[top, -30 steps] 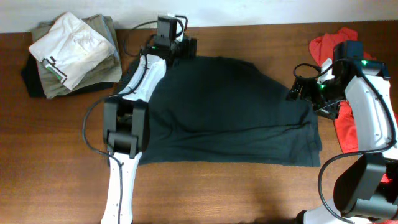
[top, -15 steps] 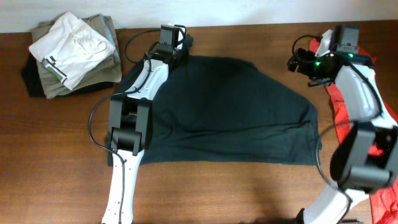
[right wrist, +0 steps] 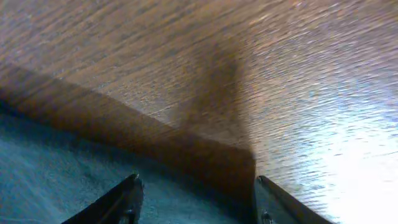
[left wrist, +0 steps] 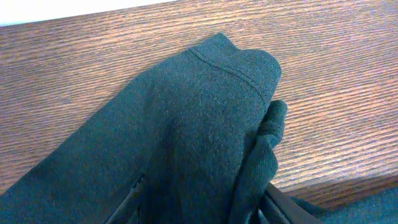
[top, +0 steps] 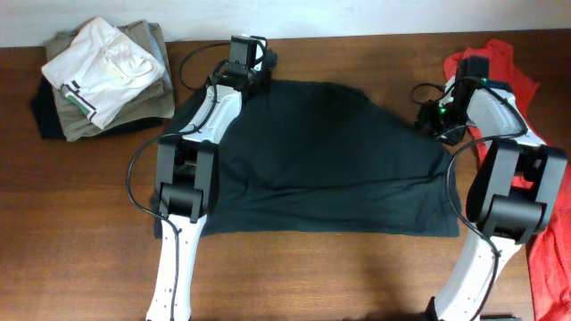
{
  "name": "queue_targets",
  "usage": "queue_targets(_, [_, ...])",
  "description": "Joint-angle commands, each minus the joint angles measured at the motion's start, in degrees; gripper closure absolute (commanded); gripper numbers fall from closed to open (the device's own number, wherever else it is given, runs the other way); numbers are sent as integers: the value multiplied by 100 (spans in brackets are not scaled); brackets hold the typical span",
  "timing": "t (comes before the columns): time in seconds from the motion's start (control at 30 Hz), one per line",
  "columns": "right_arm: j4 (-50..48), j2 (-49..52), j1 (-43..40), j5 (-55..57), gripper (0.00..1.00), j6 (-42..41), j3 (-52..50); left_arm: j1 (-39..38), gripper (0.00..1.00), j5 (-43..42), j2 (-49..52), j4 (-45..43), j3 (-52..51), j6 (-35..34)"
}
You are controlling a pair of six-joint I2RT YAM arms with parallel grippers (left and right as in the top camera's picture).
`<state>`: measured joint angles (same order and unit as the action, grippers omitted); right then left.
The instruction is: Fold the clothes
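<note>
The charcoal-black T-shirt (top: pixel 321 160) lies spread across the middle of the wooden table, plain side up; no white letters show. My left gripper (top: pixel 252 73) is at the shirt's top left corner, closing on a bunched fold of the dark fabric (left wrist: pixel 205 137), which fills the left wrist view. My right gripper (top: pixel 434 119) hovers over the shirt's upper right edge. Its fingers (right wrist: pixel 196 193) are partly closed and empty, with dark cloth (right wrist: pixel 62 180) below them and bare wood beyond.
A stack of folded white and khaki garments (top: pixel 103 76) sits at the back left. A red-orange shirt (top: pixel 513 76) lies at the right edge, running down to the front right (top: pixel 549 259). The table's back edge is close behind the left gripper.
My right arm came down to the shirt's upper right edge. The left gripper has come down a little.
</note>
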<state>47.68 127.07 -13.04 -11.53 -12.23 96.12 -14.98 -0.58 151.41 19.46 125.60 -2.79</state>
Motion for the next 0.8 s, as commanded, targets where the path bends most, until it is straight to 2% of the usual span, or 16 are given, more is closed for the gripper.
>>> queue_targets(0.0, [-17, 81, 44, -247, 54, -20, 96, 24, 48, 55, 94, -103, 46, -17])
queue_targets(0.03, [-15, 81, 92, -243, 65, -17, 96, 24, 49, 52, 81, -173, 48, -17])
queue_targets(0.07, [-33, 81, 153, -138, 91, -22, 96, 24, 53, 42, 61, -188, 79, -15])
queue_targets(0.1, [-55, 81, 177, -33, 96, -24, 96, 24, 63, 44, 24, -186, 105, -15])
queue_targets(0.17, [-57, 81, 140, 24, 96, -24, 98, 24, 86, 44, -352, -72, 111, -15])
queue_targets(0.2, [-55, 74, 120, 20, 96, -24, 98, 24, 91, 46, -662, 81, 111, -13])
queue_targets(0.27, [-35, -17, 68, 98, 96, -98, 98, 52, 93, 66, -1257, 835, 111, 155])
queue_targets(0.33, [140, -330, -13, 166, 96, -197, 98, 103, 96, 90, -1847, 1904, 111, 505])
queue_targets(0.47, [581, -498, -13, 166, 96, -302, 98, 166, 92, 249, -1989, 3504, 109, 496])
queue_targets(0.5, [715, -592, -11, 164, 96, -389, 98, 170, 87, 254, -1989, 4131, 109, 494])
queue_targets(0.57, [1069, -922, -11, 162, 96, -479, 98, 173, 87, 369, -1987, 5051, 109, 155])
queue_targets(0.67, [2037, -1499, -11, 170, 96, -446, 98, 177, 86, 562, -1987, 6199, 101, -50])
queue_targets(0.77, [3316, -1646, 11, 402, 96, -258, 79, 175, 81, 533, -1987, 6804, -162, -66])
